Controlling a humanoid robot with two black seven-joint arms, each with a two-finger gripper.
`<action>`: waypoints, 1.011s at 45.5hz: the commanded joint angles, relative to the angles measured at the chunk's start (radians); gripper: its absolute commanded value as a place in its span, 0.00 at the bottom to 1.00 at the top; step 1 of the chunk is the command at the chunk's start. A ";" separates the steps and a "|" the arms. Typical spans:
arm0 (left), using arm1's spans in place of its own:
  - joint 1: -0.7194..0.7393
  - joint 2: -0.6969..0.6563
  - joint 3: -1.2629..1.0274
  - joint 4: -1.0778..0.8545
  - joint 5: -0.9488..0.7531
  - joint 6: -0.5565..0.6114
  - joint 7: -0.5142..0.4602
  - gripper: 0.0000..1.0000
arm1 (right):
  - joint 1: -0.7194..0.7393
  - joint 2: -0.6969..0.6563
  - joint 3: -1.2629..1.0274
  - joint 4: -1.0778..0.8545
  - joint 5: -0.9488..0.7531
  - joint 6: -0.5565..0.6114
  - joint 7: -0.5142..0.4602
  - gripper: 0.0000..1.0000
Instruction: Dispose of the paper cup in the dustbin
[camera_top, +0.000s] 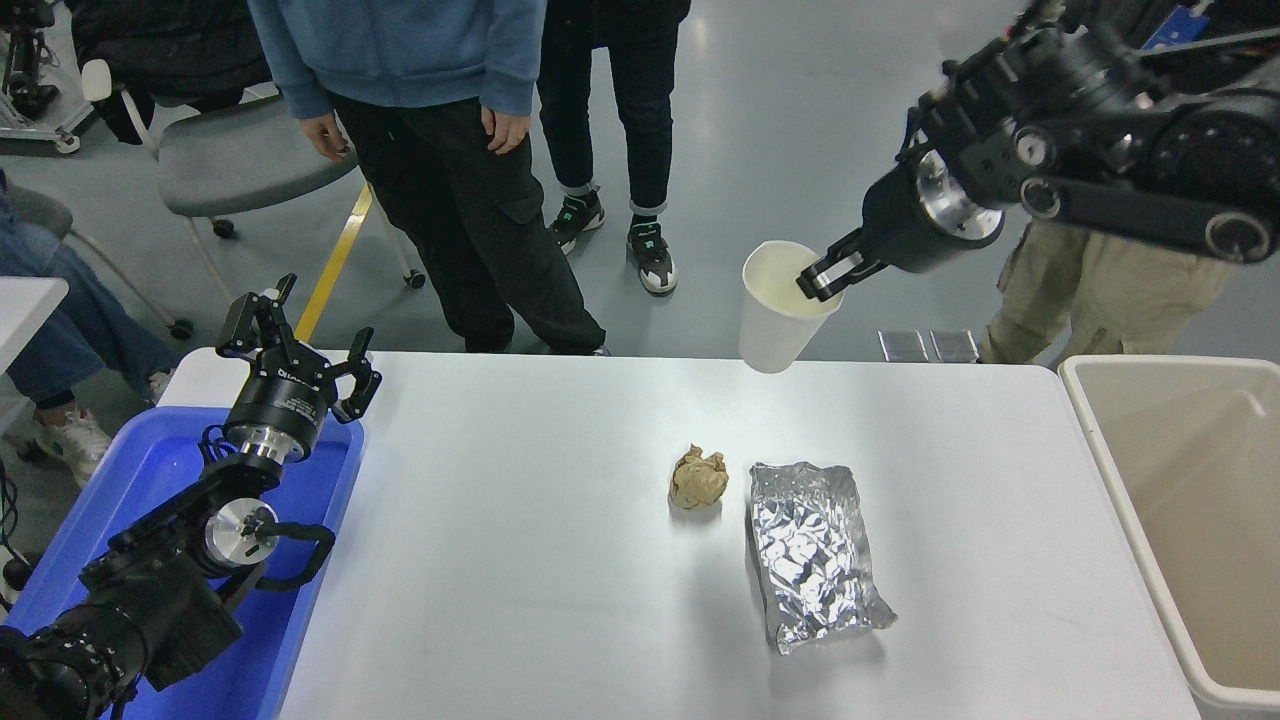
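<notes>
The paper cup (777, 310) looks very light and thin-walled, so I judge it will crush or slip if it is squeezed hard; the rolled rim is the stiffest part, and a pinch over the rim with 1 finger inside and 1 outside seems the right hold. This is how the right gripper (822, 282) has it now: its fingers are pressed together on the rim at the side nearest the dustbin (1110, 470), and the cup hangs upright in the air, above the far edge of the white table (500, 560) and well apart from the dustbin, to its left. The cup is plain white, tapered to a narrow base, with a cream inside (it appears empty). The crumpled brown paper ball (699, 477) and the foil packet (812, 555) lie on the table, also left of the dustbin. The left gripper (295, 345) is parked with fingers spread over the blue tray (150, 470), far from the dustbin.
</notes>
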 joint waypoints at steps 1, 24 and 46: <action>0.000 0.000 0.000 0.000 0.000 0.000 0.001 1.00 | -0.074 -0.153 -0.003 -0.079 0.000 -0.025 0.000 0.00; 0.000 0.000 0.000 0.000 0.000 0.000 0.001 1.00 | -0.384 -0.357 0.146 -0.339 0.152 -0.108 0.000 0.00; 0.000 0.000 0.000 0.000 0.000 0.000 0.001 1.00 | -0.723 -0.351 0.179 -0.720 0.557 -0.134 -0.006 0.00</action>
